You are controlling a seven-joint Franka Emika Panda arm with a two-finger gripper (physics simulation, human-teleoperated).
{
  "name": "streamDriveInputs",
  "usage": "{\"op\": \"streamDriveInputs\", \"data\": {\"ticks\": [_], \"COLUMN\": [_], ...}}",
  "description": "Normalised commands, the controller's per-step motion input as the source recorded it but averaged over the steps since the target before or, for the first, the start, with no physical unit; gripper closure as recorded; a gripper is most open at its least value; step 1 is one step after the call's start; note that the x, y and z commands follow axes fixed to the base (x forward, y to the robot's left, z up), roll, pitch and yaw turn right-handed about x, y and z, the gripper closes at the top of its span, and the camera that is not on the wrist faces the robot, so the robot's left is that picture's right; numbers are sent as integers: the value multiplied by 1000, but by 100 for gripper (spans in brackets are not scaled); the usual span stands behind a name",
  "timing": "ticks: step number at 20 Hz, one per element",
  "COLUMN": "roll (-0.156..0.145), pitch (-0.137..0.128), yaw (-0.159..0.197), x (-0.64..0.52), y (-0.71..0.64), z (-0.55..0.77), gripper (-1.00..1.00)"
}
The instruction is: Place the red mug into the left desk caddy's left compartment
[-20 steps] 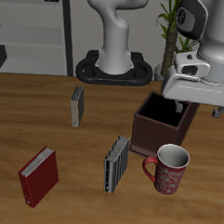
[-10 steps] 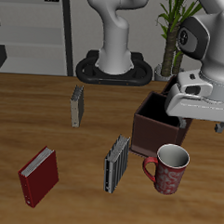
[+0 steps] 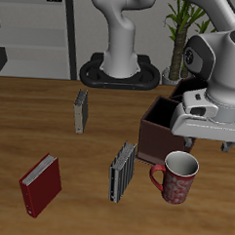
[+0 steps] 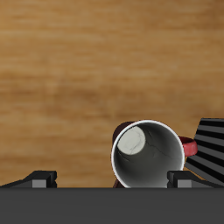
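The red mug (image 3: 178,177) stands upright on the table near the front edge, its handle toward a striped grey book. Just behind it stands the left desk caddy (image 3: 164,132), a dark maroon open-top box whose far end is hidden by my arm. My gripper (image 3: 206,145) hangs open above the mug and the caddy's near end, holding nothing. In the wrist view I look straight down into the mug (image 4: 150,157), with its grey-white inside. It lies between my gripper's (image 4: 114,179) two fingertips (image 4: 42,179), closer to one of them.
A striped grey book (image 3: 122,171) stands on edge beside the mug's handle and also shows in the wrist view as a striped grey book (image 4: 210,144). A red book (image 3: 41,184) lies near the front. Farther back are a small grey book (image 3: 81,111) and the robot's base (image 3: 120,71).
My gripper has come down and a little toward the table's front, from high above the caddy to just over the mug. Nothing on the table has moved.
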Motion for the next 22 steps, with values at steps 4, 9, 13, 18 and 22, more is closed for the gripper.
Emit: {"op": "streamDriveInputs", "data": {"ticks": [4, 9, 13, 18, 22], "roll": [1, 7, 1, 17, 12], "pitch": [22, 23, 46, 54, 35], "yaw": [-14, 6, -16, -21, -18], "x": [47, 43, 71, 36, 47], "y": [-21, 14, 15, 47, -2], "z": [-182, -240, -334, -415, -279], "gripper": [-100, -100, -100, -100, -100]}}
